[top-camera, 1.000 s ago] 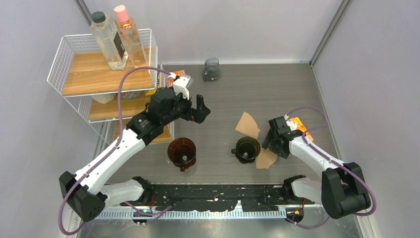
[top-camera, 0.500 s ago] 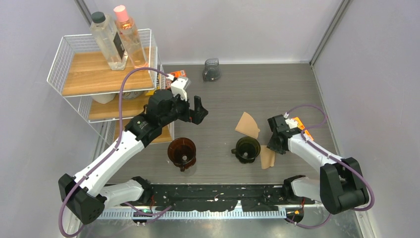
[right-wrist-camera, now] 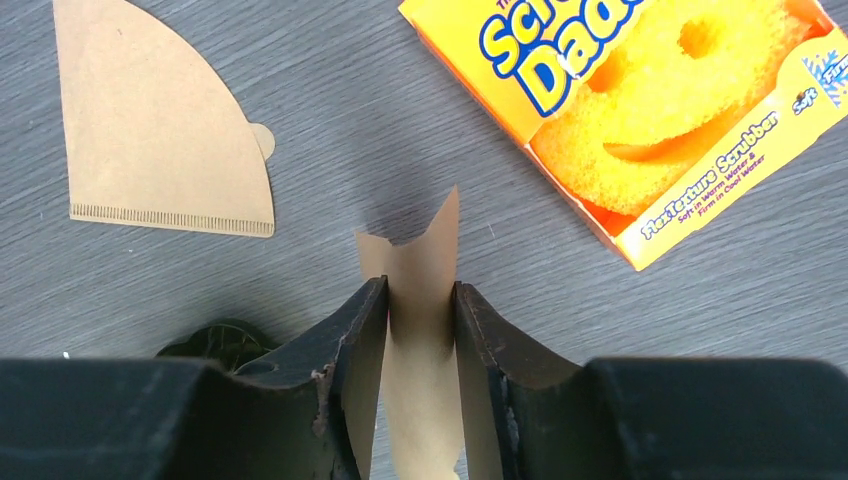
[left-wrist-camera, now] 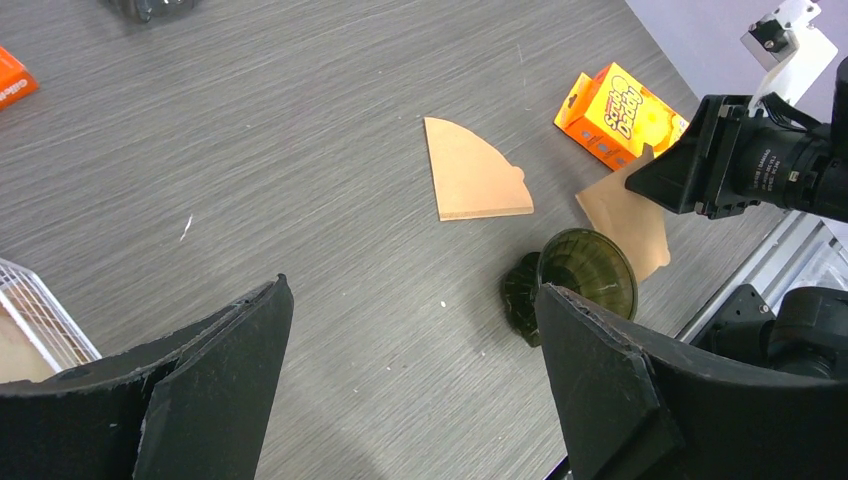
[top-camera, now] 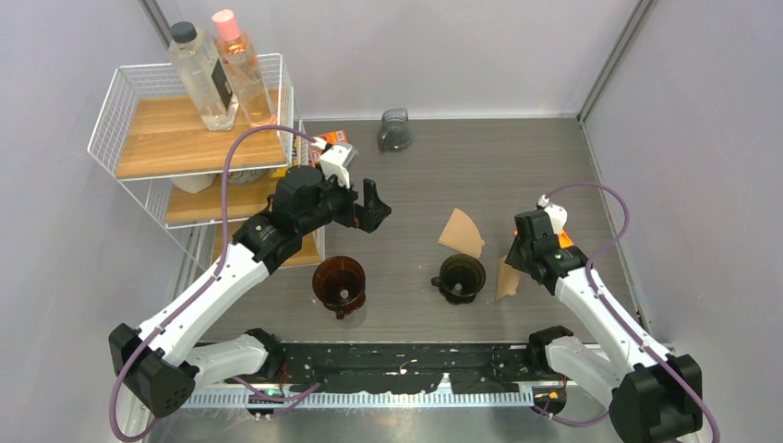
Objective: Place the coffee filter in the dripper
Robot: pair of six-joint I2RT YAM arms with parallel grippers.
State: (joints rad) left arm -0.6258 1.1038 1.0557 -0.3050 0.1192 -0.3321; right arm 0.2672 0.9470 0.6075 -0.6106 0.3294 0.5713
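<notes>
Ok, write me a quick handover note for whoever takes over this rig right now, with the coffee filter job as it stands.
Left gripper: jaws open, holding nothing, hovering.
Right gripper: jaws shut on a brown coffee filter, held on edge just right of the green dripper.
Second filter lies flat behind that dripper. The amber dripper stands empty further left.
Done: filter gripped.
Left: carry it over a dripper, seat it inside, release.

An orange sponge box (right-wrist-camera: 640, 110) (smiley sponge inside) lies flat on the table (right-wrist-camera: 350, 100).
</notes>
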